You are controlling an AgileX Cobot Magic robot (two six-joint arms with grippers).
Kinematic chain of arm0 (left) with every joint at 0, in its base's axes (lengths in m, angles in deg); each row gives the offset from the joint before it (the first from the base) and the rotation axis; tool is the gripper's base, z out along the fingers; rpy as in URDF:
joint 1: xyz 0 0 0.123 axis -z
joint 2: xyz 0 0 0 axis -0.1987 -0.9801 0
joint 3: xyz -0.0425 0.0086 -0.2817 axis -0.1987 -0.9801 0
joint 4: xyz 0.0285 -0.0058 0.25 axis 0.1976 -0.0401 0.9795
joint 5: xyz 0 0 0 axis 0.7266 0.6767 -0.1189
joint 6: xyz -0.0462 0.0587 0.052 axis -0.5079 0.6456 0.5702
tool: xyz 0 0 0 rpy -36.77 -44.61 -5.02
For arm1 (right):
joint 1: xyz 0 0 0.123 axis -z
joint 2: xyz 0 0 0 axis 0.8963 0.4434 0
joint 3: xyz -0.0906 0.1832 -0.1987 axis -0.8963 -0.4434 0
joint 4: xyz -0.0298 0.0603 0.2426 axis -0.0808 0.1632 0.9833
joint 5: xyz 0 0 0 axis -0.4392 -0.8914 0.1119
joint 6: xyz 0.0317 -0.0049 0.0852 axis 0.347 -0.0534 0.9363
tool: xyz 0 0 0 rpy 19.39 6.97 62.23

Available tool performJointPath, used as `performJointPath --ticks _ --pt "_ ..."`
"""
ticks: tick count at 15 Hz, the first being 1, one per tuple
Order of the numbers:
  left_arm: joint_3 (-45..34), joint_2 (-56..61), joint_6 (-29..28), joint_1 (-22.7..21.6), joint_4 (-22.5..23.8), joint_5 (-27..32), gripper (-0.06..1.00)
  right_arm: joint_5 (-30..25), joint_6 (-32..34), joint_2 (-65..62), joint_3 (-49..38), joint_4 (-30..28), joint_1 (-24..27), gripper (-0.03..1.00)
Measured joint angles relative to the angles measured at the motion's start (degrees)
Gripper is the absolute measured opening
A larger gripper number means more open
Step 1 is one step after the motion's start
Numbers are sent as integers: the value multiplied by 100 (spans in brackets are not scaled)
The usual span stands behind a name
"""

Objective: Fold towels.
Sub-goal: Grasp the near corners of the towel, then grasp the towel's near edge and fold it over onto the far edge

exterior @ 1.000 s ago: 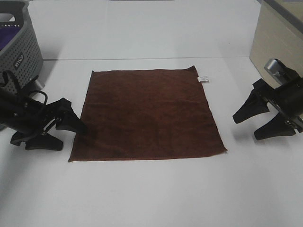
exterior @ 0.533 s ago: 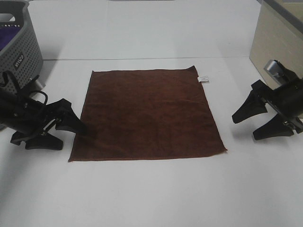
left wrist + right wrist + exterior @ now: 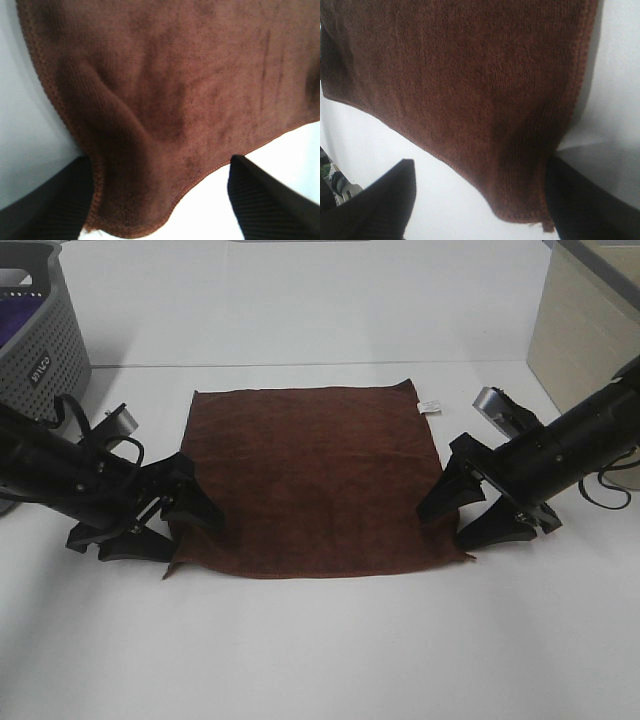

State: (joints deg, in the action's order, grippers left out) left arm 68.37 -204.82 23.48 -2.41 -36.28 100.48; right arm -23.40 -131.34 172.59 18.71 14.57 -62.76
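The dark reddish-brown towel (image 3: 310, 475) lies flat on the white table, its small white tag (image 3: 430, 406) at the far right corner. My left gripper (image 3: 190, 538) is open and straddles the towel's near left corner, which is pushed inward and slightly rumpled. In the left wrist view the corner (image 3: 150, 150) lies between the black fingers (image 3: 50, 200). My right gripper (image 3: 445, 528) is open and straddles the near right corner. In the right wrist view that corner (image 3: 485, 125) lies between the fingers (image 3: 590, 200).
A grey perforated laundry basket (image 3: 45, 335) holding something purple stands at the far left. A beige box (image 3: 590, 325) stands at the far right. The white tabletop (image 3: 320, 650) runs in front of the towel.
Both grippers have moved inward from beside the towel onto its near corners. The near left corner has been pushed in and rumpled. Both stay open.
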Motion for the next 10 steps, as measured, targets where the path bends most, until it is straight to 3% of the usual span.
performJointPath --ticks 2,3,4,5,8,10 --pt "6 -80 -6 6 11 -46 50 160 0 57 0 34 -34 51" --pt "0 -109 -6 6 86 -109 31 218 0 86 0 -11 -34 35" --pt "0 -126 0 6 166 -132 12 252 6 97 0 -29 -34 11" --pt "0 -126 0 6 195 -132 1 246 46 97 0 -29 -34 2" --pt "0 -115 0 6 401 -86 0 86 138 69 0 -103 -34 0" --pt "0 6 -149 6 831 52 0 -74 407 -69 0 -344 -34 0"
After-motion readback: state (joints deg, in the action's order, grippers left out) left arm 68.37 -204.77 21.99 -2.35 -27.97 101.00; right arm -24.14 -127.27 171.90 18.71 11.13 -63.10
